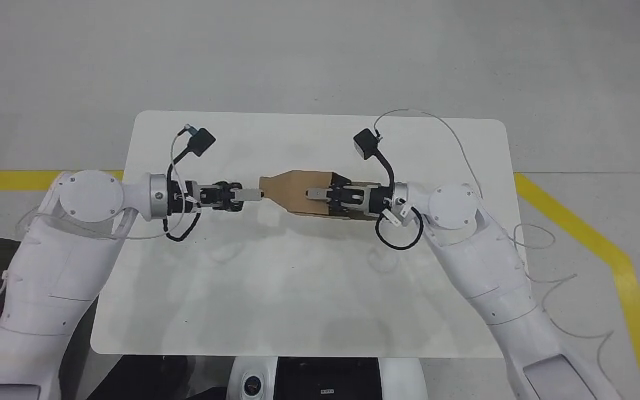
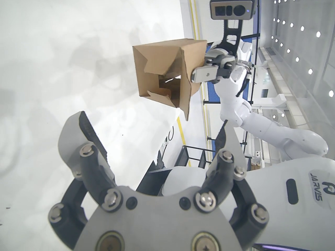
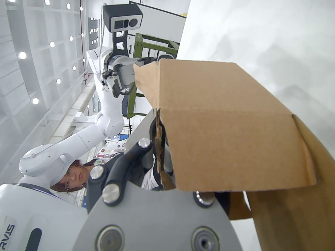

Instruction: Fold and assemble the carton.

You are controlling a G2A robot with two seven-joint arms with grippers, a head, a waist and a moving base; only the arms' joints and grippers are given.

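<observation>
— Carton (image 1: pixel 300 190): how many do you count?
— One, brown cardboard, lying on its side over the middle of the table (image 1: pixel 300 300), between the two arms. Its open end, with the flaps partly folded in, faces the left pincer (image 1: pixel 248 194).
— And pincers?
— Two. The right pincer (image 1: pixel 322 192) pinches one wall of the carton, with one finger flat on the outside. The left pincer is spread wide with nothing in it. Its tips sit just beside the carton's end, and I cannot tell whether they touch it.
— Does the carton rest on the table?
— No, the right pincer holds it above the table.
— The surface?
— One white table with rounded corners.
— The room?
— Grey floor (image 1: pixel 320 50), with a yellow line (image 1: pixel 575 215) at each side of the table. Rows of round lights (image 2: pixel 288 27) show behind the arms.
</observation>
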